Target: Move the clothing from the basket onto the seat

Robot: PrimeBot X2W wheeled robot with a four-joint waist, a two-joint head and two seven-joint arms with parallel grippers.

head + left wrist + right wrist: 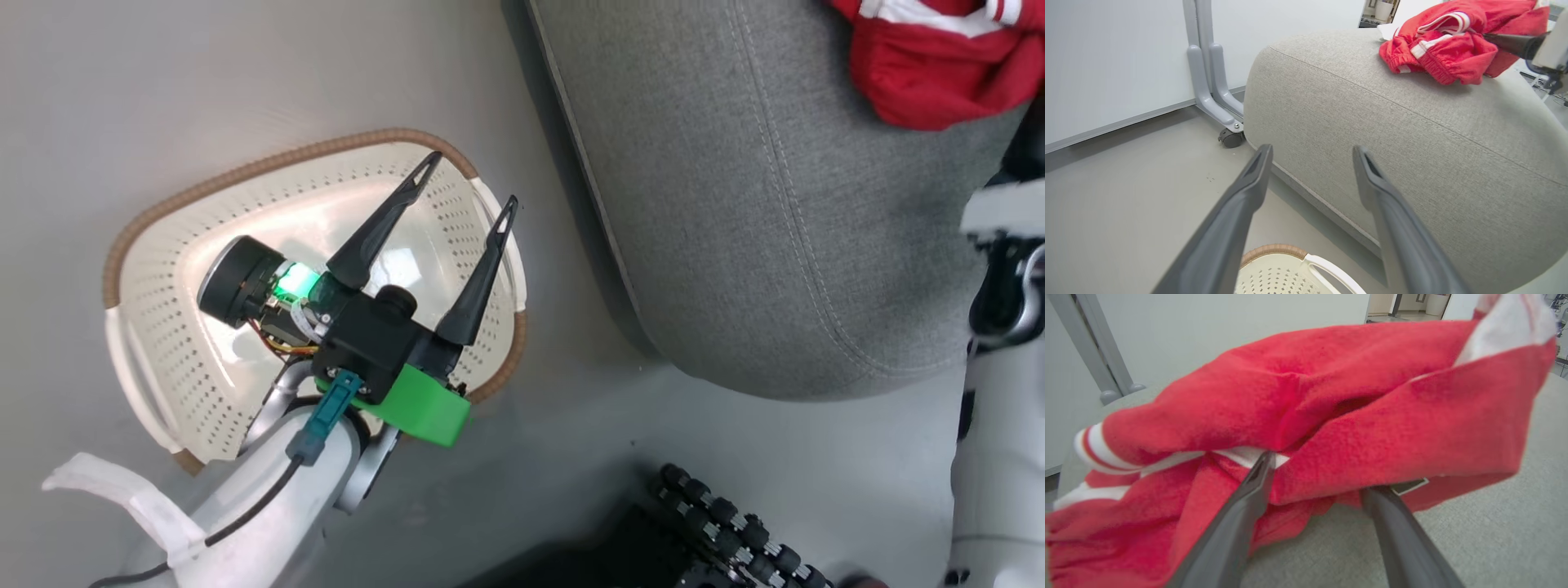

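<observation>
The jersey [1445, 45] sits bunched on top of the seat [735, 204], right gripper [1318, 475] spread wide at its folds, a release by the look of it, while the left gripper [473, 178] hangs wide open over the basket [163, 327] beside the seat, nothing in it to grab.

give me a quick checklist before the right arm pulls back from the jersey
1. Jersey on the seat: ok, it lies bunched on top of the cushion.
2. Basket emptied: ok for the part in view; the left arm covers some of the floor.
3. Right gripper released: ok, the fingers stand wide apart.
4. Right fingertips free of fabric: cannot tell, a fold drapes over them.
5. Left gripper out of the way: ok, it is open, holds nothing and hangs over the basket, apart from the seat.
</observation>
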